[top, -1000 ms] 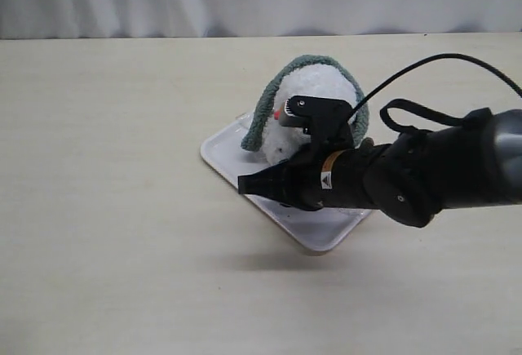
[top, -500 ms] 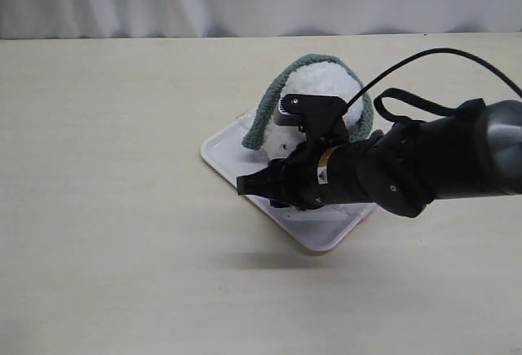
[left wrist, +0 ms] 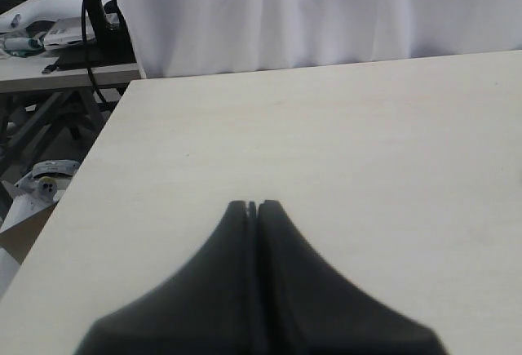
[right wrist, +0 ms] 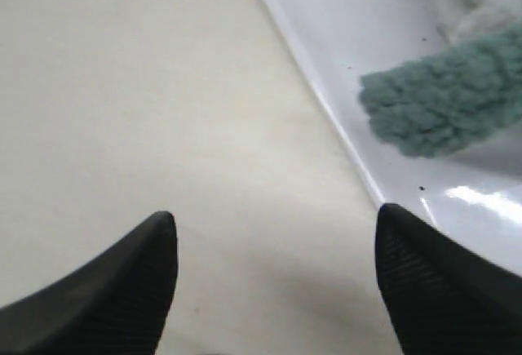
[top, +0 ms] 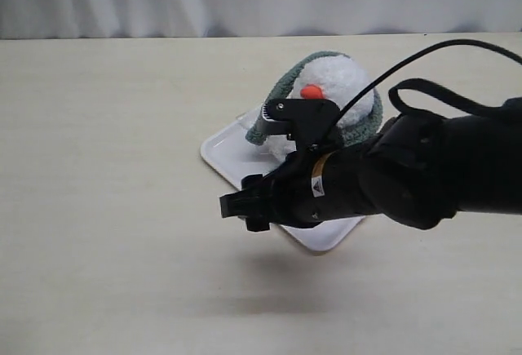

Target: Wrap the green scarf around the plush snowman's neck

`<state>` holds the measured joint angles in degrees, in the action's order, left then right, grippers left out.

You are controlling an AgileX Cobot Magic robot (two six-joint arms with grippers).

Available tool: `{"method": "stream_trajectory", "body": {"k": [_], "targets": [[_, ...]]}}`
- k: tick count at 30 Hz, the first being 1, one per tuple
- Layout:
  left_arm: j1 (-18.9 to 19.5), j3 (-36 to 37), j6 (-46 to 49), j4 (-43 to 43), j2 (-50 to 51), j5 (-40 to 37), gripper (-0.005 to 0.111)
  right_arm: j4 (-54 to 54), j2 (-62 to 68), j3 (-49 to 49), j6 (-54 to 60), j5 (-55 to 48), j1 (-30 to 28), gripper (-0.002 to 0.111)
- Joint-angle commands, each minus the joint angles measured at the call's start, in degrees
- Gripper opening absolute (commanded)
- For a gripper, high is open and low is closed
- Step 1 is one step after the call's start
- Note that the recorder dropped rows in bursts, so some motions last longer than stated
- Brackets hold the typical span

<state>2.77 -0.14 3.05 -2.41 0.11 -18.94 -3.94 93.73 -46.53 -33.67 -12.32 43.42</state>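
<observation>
While grey-green fuzzy scarf (top: 281, 98) drapes white plush snowman (top: 336, 77):
I see right gripper (right wrist: 273, 216) spread wide, empty; left gripper (left wrist: 254, 205) closed, empty.

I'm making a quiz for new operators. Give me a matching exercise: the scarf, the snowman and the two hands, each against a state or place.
Things:
1. green scarf
2. plush snowman
3. left hand
4. right hand

States:
a. open, holding nothing
b. orange nose showing
c. shut, above the table
d. one end lying on the white tray

Pairs: 1-d, 2-b, 3-c, 4-a
</observation>
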Motion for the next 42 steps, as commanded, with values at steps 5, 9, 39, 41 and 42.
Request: {"method": "stream_trajectory", "body": {"k": [5,9,39,41,42], "targets": [[0.2,0.1,-0.1,0.0,-0.1,0.4,0.0,0.7,-11.6,-2.2,4.4,-1.9,8.4,0.062],[0.2,0.1,-0.1,0.0,-0.1,0.4,0.0,-10.4,-11.0,-17.3,5.0,-19.6,8.5,0.041],[0.2,0.1,-0.1,0.0,-0.1,0.4,0.0,-42.4,17.8,-47.4,10.7,-36.5,-6.0,0.004],[0.2,0.1,-0.1,0.0,-0.1,0.4,0.0,-42.4,19.1,-47.4,6.3,-34.1,-7.1,0.004],[0.2,0.1,-0.1,0.0,-0.1,0.4,0.0,-42.4,19.7,-47.4,4.0,-33.2,-7.8,0.004]]}}
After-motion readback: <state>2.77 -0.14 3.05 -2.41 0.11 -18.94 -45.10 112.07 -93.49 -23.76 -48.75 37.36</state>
